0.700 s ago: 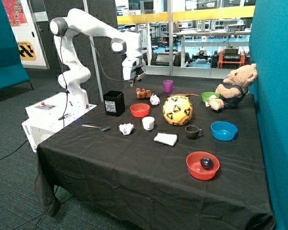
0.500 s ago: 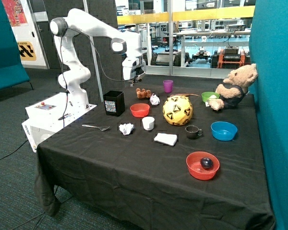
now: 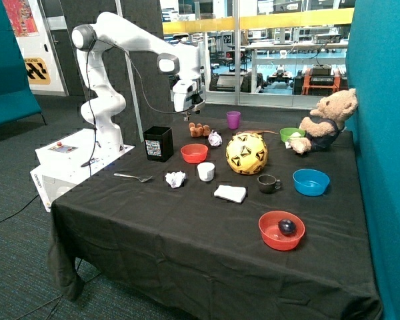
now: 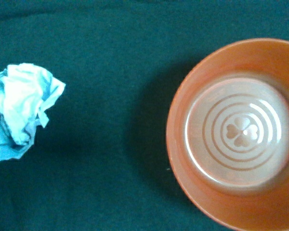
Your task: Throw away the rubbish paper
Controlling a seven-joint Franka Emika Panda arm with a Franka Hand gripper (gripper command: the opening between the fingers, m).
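Two crumpled white paper wads lie on the black tablecloth. One wad [image 3: 175, 179] sits between the fork and the white cup. The other wad [image 3: 215, 139] lies between the brown toy and the yellow ball. My gripper [image 3: 190, 115] hangs well above the table, over the area between the empty red bowl [image 3: 194, 153] and that far wad. In the wrist view, a paper wad [image 4: 19, 115] lies at one edge and the empty red bowl [image 4: 236, 132] at the other, with bare cloth between them. The gripper itself does not show in the wrist view.
A black box [image 3: 159, 143] stands beside the red bowl, near the table's robot-side edge. Also on the table are a fork [image 3: 133, 177], white cup [image 3: 205, 171], folded cloth [image 3: 230, 193], yellow ball [image 3: 247, 153], purple cup [image 3: 233, 119], dark mug [image 3: 268, 183], blue bowl [image 3: 311, 181], teddy bear [image 3: 323, 120] and a red bowl holding a dark ball [image 3: 281, 230].
The arm has shifted a little toward the purple cup side, carrying the gripper with it at the same height. Nothing on the table has moved.
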